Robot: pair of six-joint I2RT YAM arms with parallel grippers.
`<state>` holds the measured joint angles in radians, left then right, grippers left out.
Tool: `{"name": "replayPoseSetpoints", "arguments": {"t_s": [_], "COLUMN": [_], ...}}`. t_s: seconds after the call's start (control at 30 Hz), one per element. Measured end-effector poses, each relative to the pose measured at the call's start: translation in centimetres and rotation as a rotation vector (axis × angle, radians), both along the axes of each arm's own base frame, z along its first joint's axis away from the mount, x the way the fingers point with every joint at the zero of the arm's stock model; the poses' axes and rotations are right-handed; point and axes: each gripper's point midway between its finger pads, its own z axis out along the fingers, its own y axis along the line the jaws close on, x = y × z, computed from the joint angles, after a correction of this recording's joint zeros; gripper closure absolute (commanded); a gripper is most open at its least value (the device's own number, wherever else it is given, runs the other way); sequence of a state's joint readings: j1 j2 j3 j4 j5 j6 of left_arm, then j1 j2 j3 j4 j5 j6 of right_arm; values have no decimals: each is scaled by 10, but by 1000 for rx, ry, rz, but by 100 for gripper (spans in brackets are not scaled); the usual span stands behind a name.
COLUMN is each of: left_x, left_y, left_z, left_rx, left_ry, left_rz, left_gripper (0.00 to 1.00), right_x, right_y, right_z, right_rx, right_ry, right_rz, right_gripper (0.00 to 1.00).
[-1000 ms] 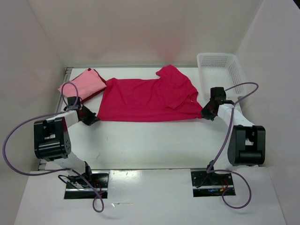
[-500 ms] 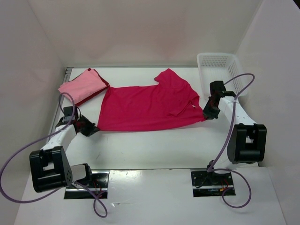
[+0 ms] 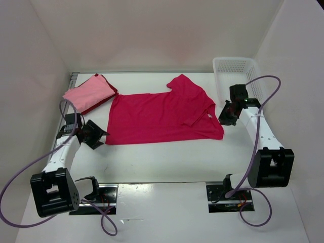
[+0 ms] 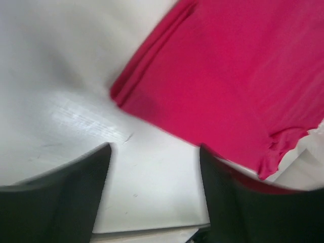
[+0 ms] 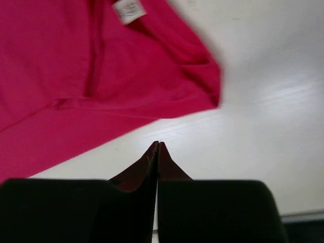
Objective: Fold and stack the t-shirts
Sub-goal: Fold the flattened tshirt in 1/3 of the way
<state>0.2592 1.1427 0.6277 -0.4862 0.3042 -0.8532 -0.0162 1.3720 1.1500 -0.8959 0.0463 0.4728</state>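
The left claw (image 4: 154, 148) gapes wide over bare bench (image 4: 61, 76) just short of the crimson-magenta t-shirt (image 4: 228, 76)'s doubled corner, the right claw (image 5: 158, 147) sits pinched closed and empty beside its other end, where that wrist camera catches a white label (image 5: 126, 9), and only the overhead view shows the light pink t-shirt (image 3: 88, 91) folded far left.

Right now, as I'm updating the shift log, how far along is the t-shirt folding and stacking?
Done: the light pink t-shirt lies folded on the dark red t-shirt, far left. In hand: the crimson t-shirt lies flat, apparently folded once; the open left gripper and shut right gripper are both off it. Left: finish folding it and add it to the stack.
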Motion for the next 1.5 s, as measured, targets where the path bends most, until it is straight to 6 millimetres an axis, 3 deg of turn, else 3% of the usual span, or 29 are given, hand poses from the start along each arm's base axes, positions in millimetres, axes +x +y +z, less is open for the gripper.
{"name": "replayPoseSetpoints", "arguments": {"t_s": [0.07, 0.1, 0.13, 0.17, 0.27, 0.4, 0.57, 0.77, 0.87, 1.0, 1.3, 1.33, 1.43, 1.5], "left_x": [16, 24, 31, 37, 44, 44, 37, 39, 41, 44, 25, 24, 22, 21], "left_y": [2, 0, -4, -11, -40, -82, -132, -176, -176, -172, -159, -158, -156, -156], "left_z": [18, 27, 35, 41, 48, 34, 8, -4, -9, -14, -40, -42, -44, -45], "left_rx": [42, 58, 71, 79, 74, 50, 21, 10, 19, 39, 76, 78, 84, 85], "left_ry": [-64, -101, -137, -168, -218, -201, -136, -127, -124, -131, -63, -59, -53, -51], "left_rz": [-31, -57, -82, -110, -208, -340, -479, -590, -587, -573, -556, -555, -552, -552], "left_gripper": [62, 68, 73, 73, 71, 70, 70, 70, 70, 70, 70, 70, 70, 70], "right_x": [9, 12, 16, 21, 29, 44, 61, 68, 74, 76, 91, 92, 98, 101], "right_y": [22, 37, 54, 69, 103, 115, 115, 115, 117, 118, 123, 123, 126, 127], "right_z": [-6, -11, -17, -24, -46, -65, -81, -113, -115, -115, -111, -112, -114, -112], "right_rx": [56, 91, 122, 145, 211, 249, 238, 229, 239, 243, 258, 259, 268, 272], "right_ry": [-23, -24, -22, -20, 3, -1, -22, 30, 23, 18, 3, 4, 11, 9], "right_rz": [52, 91, 132, 167, 235, 234, 225, 215, 209, 206, 211, 211, 208, 213], "right_gripper": [100, 100, 94, 75, 52, 39, 39, 58, 70, 75, 85, 83, 61, 57]}}
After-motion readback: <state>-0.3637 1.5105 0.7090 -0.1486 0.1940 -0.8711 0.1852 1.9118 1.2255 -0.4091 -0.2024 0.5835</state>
